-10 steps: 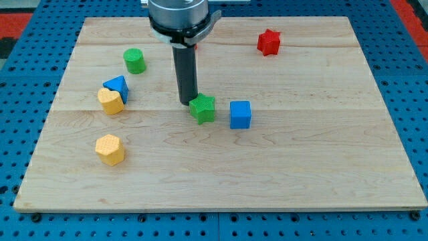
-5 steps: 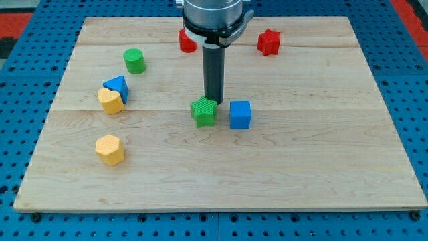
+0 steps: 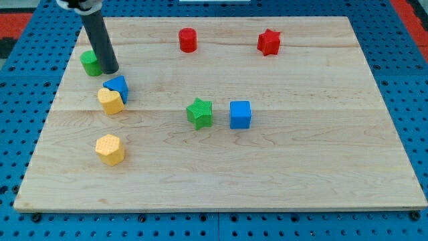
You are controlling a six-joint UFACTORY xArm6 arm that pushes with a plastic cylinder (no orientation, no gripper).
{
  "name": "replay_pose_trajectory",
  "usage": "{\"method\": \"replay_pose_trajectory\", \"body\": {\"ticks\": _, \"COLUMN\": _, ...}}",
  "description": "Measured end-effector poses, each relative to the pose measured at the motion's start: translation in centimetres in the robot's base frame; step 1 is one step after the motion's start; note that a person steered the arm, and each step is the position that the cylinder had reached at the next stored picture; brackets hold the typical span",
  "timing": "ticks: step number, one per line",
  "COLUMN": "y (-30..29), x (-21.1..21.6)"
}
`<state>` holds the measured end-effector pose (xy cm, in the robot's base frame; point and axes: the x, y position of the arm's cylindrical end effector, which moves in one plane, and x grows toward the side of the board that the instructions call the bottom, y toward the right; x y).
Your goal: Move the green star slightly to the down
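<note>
Seven blocks lay on the board [image 3: 321, 167]: from the view's bottom, a yellow hexagon, a yellow heart, two blues, the green star [image 3: 200, 112] mid-board, two reds, while my tip [image 3: 110, 69], bare rod grasping nothing, touched a green cylinder [image 3: 89, 63].

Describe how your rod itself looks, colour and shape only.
A straight, smooth, dark charcoal cylinder with no visible markings or cables, ending bluntly at my tip. Its top joins a paler grey metallic mount cut off by the view's top edge.
</note>
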<state>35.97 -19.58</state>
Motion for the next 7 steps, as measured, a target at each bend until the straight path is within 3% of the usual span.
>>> {"method": "replay_pose_trajectory", "body": {"ticks": 1, "y": 0.5, "x": 4.0}}
{"method": "replay_pose_trajectory", "body": {"ticks": 2, "y": 5.6, "x": 7.1}}
{"method": "replay_pose_trajectory", "body": {"ticks": 3, "y": 5.8, "x": 7.0}}
{"method": "replay_pose_trajectory", "body": {"ticks": 4, "y": 7.4, "x": 4.3}}
{"method": "replay_pose_trajectory", "body": {"ticks": 5, "y": 8.4, "x": 6.5}}
{"method": "replay_pose_trajectory", "body": {"ticks": 6, "y": 5.2, "x": 6.9}}
{"method": "replay_pose_trajectory", "body": {"ticks": 7, "y": 6.6, "x": 3.0}}
